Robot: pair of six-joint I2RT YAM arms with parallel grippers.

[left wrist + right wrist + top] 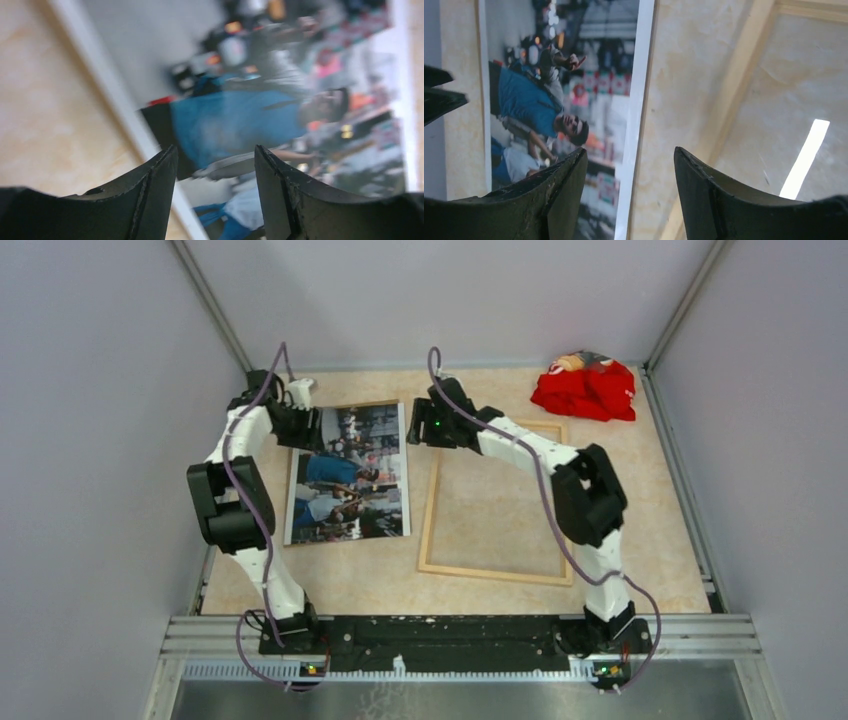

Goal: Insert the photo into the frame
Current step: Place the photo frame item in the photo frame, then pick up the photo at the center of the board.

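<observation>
Overhead, the photo [348,472] lies face up and flat on the bench [350,580], at 9 o'clock of the frame [431,510] and just beside it, with a narrow strip of bare bench between them. The frame lies flat too, the bench top showing through its pane, and a crumpled red cloth [585,387] sits well apart at its 1 o'clock. This view shows both arms at once: the left gripper [305,427] hangs at the photo's 11 o'clock corner and the right gripper [418,425] at its 1 o'clock corner, close to the frame's 11 o'clock corner. How wide the jaws stand is hard to read from above. The left wrist view settles it for that side: both fingers are spread well apart, nothing between them, the blurred print with a blue-shirted figure below and its white border running toward 5 o'clock. The right wrist view shows its jaws likewise spread and holding nothing, straddling the photo's white edge, with the frame's pale wooden rail at 2 o'clock and a bright light glint on the pane
</observation>
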